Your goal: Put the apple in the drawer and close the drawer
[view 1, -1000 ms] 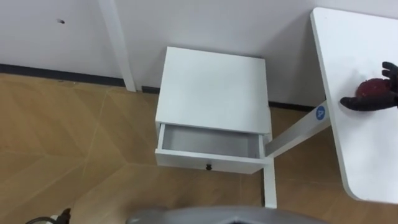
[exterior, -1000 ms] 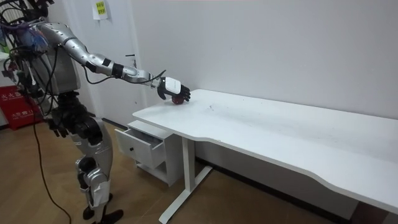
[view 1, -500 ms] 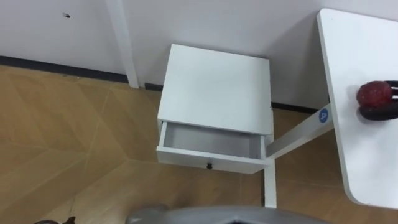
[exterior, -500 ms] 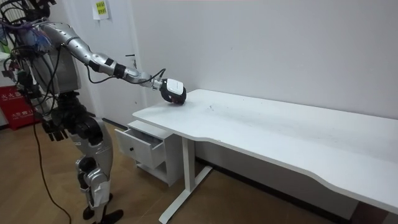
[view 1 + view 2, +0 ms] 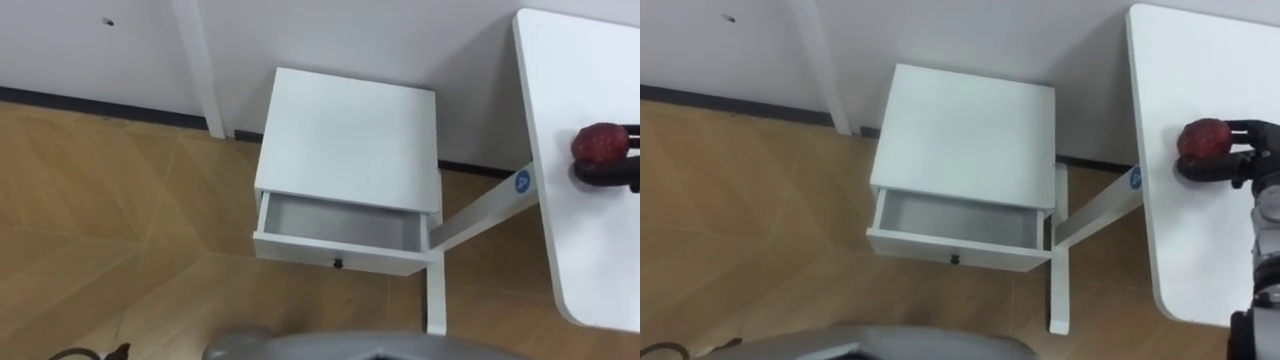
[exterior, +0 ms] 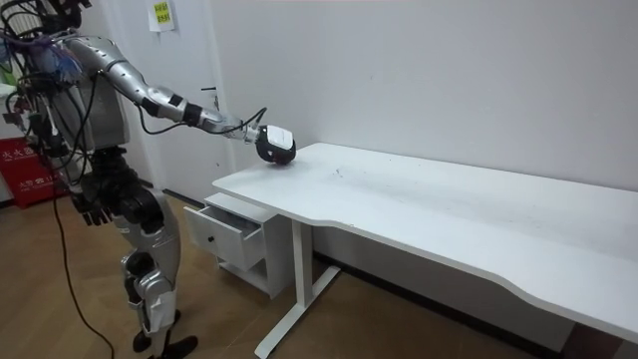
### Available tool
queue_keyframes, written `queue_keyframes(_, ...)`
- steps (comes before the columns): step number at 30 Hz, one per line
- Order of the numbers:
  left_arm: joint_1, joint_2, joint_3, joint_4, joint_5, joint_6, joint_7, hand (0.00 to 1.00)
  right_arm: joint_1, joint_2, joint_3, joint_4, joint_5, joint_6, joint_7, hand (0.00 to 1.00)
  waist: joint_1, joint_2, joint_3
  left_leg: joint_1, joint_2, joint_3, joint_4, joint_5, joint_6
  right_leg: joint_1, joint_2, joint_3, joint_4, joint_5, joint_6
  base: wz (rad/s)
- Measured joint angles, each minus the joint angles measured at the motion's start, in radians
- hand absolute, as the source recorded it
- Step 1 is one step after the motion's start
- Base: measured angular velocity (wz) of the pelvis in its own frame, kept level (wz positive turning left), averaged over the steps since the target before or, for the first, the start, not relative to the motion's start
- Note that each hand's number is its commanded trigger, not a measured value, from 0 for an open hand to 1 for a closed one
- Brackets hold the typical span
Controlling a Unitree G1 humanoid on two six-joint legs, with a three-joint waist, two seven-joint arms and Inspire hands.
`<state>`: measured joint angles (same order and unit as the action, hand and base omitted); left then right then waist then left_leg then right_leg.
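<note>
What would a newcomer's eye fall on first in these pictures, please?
The dark red apple, gripped in the robot's right hand at the end of the white table. Next, the open, empty drawer of the small white cabinet standing against the wall beside the table's leg.

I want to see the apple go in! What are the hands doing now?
Right hand: shut on the apple.
Left hand: open, hanging by its side.

Apple (image 5: 1203, 138) — dark red. Right hand (image 5: 1244, 160) — black. Cabinet (image 5: 965, 135), drawer (image 5: 915, 245), table (image 5: 1200, 60): plain white; drawer knob (image 5: 955, 259) black. Floor (image 5: 740, 200): brown wood, angled plank pattern.
</note>
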<state>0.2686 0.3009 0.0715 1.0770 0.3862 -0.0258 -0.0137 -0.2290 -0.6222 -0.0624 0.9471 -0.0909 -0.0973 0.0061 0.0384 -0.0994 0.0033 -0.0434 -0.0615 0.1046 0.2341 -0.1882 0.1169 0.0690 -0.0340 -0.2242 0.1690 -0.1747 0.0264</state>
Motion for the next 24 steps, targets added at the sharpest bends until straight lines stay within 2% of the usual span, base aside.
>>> queue_keyframes(3, -0.015, -0.001, -0.009, -0.003, 0.003, -0.008, 0.002, 0.0, 0.021, 0.029, 0.013, -0.123, -0.053, 0.006, 0.016, 1.0, -0.002, 0.001, 0.0005, 0.0, 0.002, 0.0, -0.002, 0.001, -0.002, -0.002, 0.0, 0.001, 0.002, 0.0, 0.0, 0.0)
queue_keyframes(5, -0.027, -0.001, -0.024, -0.027, 0.003, -0.013, 0.004, 0.0, 0.05, 0.042, 0.075, -0.282, -0.077, 0.006, 0.032, 1.0, 0.003, 0.006, 0.0041, -0.001, 0.002, 0.004, -0.004, 0.001, -0.002, -0.004, -0.001, -0.004, 0.001, 0.0, 0.0, -0.03)
queue_keyframes(7, -0.037, -0.001, -0.037, -0.04, 0.002, -0.02, 0.01, 0.0, 0.092, 0.047, 0.112, -0.409, -0.086, 0.005, 0.049, 1.0, 0.017, 0.01, 0.004, 0.002, 0.003, 0.004, -0.007, 0.001, -0.002, -0.004, 0.0, -0.003, 0.0, 0.0, 0.0, 0.0)
queue_keyframes(9, -0.039, -0.003, -0.05, -0.053, 0.004, -0.021, 0.012, 0.0, 0.123, 0.072, 0.134, -0.537, -0.141, 0.002, 0.081, 1.0, 0.026, 0.012, 0.004, 0.003, 0.002, 0.004, -0.009, 0.001, -0.002, -0.003, 0.0, -0.002, -0.001, 0.0, 0.0, 0.02)
queue_keyframes(13, -0.041, -0.006, -0.059, -0.056, 0.02, -0.021, 0.011, 0.0, 0.125, 0.098, 0.161, -0.622, -0.218, -0.013, 0.113, 1.0, 0.047, 0.015, 0.0065, 0.002, 0.002, 0.004, -0.012, 0.001, -0.002, -0.004, -0.001, -0.004, -0.002, 0.0, 0.0, 0.01)
queue_keyframes(17, -0.051, -0.01, -0.077, -0.056, 0.018, -0.018, 0.012, 0.0, 0.125, 0.16, 0.17, -0.695, -0.243, -0.018, 0.147, 1.0, 0.052, 0.021, 0.0092, 0.0, 0.002, 0.001, -0.012, 0.001, -0.002, -0.004, -0.001, -0.001, -0.001, 0.0, 0.0, 0.01)
queue_keyframes(24, -0.078, -0.02, -0.117, -0.058, 0.02, -0.016, 0.032, 0.0, 0.124, 0.176, 0.235, -0.696, -0.244, -0.011, 0.179, 1.0, 0.058, 0.029, 0.0072, 0.003, 0.002, 0.007, -0.012, 0.001, -0.002, -0.004, 0.0, 0.016, 0.0, 0.0, 0.0, -0.04)
